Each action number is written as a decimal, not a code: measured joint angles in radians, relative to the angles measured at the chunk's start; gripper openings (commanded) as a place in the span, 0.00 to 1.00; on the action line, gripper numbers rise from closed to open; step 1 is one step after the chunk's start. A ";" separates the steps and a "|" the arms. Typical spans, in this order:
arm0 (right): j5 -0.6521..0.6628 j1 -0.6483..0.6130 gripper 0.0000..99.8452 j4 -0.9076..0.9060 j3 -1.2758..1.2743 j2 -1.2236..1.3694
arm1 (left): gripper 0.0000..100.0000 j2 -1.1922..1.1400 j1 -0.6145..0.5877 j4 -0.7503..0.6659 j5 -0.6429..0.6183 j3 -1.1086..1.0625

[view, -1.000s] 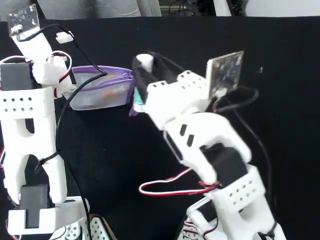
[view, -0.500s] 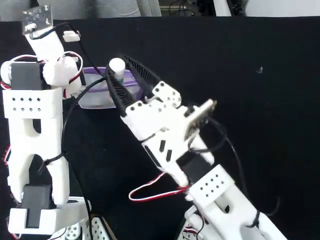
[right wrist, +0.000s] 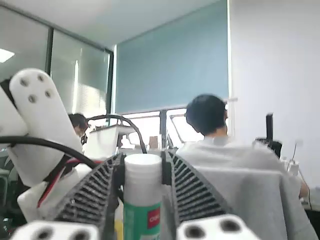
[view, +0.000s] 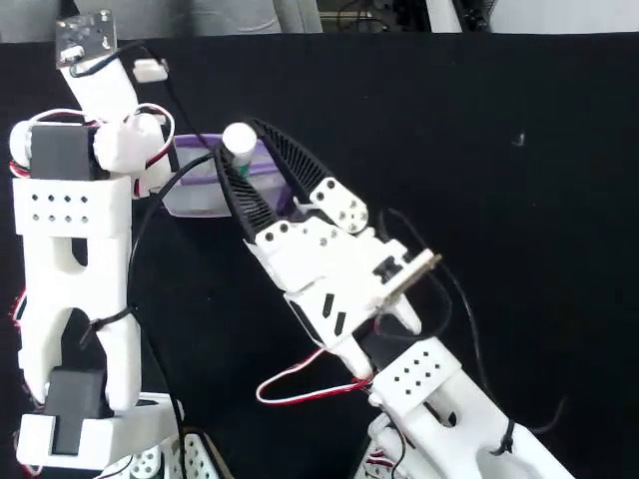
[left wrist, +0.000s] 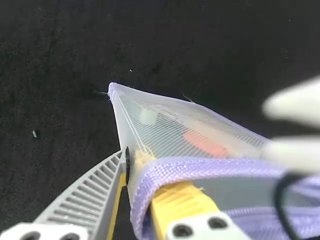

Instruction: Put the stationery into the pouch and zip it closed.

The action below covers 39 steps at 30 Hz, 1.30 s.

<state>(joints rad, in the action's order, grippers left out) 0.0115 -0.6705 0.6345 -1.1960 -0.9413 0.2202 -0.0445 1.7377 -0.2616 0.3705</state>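
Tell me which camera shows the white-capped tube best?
The right wrist view: the glue stick stands close up, gripped in the right claw, its white cap and green label plain. The high view shows mainly its cap from above. In the left wrist view, a pale blur might be it.

Looks like an office or lab room: tall teal roller blind point(right wrist: 170, 60) drawn over a wide window point(right wrist: 150, 122), glass partition panels point(right wrist: 75, 85) beside it, plain white wall point(right wrist: 275, 65), ceiling light point(right wrist: 4, 54) overhead. Black-covered tabletop point(view: 519, 200) with cables point(view: 364, 15) bunched at its far edge.
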 measured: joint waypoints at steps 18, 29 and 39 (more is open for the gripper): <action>0.121 -0.002 0.01 0.153 -0.015 0.092 | 0.03 0.000 0.086 0.000 0.015 0.000; 0.164 0.012 0.20 0.503 -0.011 0.526 | 0.03 0.000 0.060 0.000 0.015 0.000; 0.287 0.012 0.31 0.522 -0.034 0.546 | 0.03 -0.002 0.044 0.000 0.015 0.000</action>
<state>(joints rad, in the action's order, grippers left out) 0.2984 -0.6582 1.1561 -1.2298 -0.3951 0.2186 0.0000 1.7377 -0.2463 0.3705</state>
